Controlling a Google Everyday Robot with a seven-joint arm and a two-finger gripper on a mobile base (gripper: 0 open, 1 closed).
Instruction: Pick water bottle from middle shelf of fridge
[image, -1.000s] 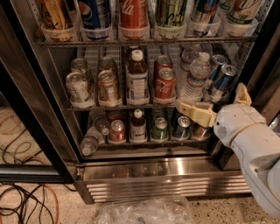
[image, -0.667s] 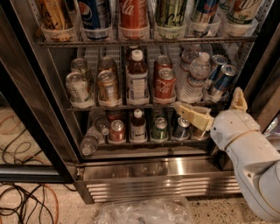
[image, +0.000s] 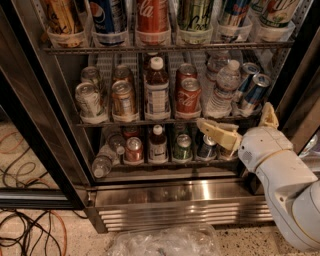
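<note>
The fridge (image: 175, 200) stands open in front of me. The water bottle (image: 223, 90), clear and ribbed with a white cap, stands upright at the right of the middle shelf (image: 100, 123), between a red cola can (image: 187, 96) and two tilted blue cans (image: 252, 90). My gripper (image: 235, 116) is at the right, just below and in front of the bottle at the level of the shelf edge. It is open and empty. One cream finger (image: 217, 131) points left under the bottle, and the other (image: 269, 116) points up.
A brown-liquid bottle (image: 156, 90) stands mid-shelf among cans. Large cans (image: 152, 17) fill the top rack. The lower rack holds cans and a fallen bottle (image: 102, 164). The dark door frame (image: 35, 130) is at left, cables (image: 25, 235) lie on the floor, and a plastic bag (image: 165, 242) lies below.
My arm and gripper have shifted slightly left, toward the fridge. The fingers stay spread apart. The bottle and cans have not moved.
</note>
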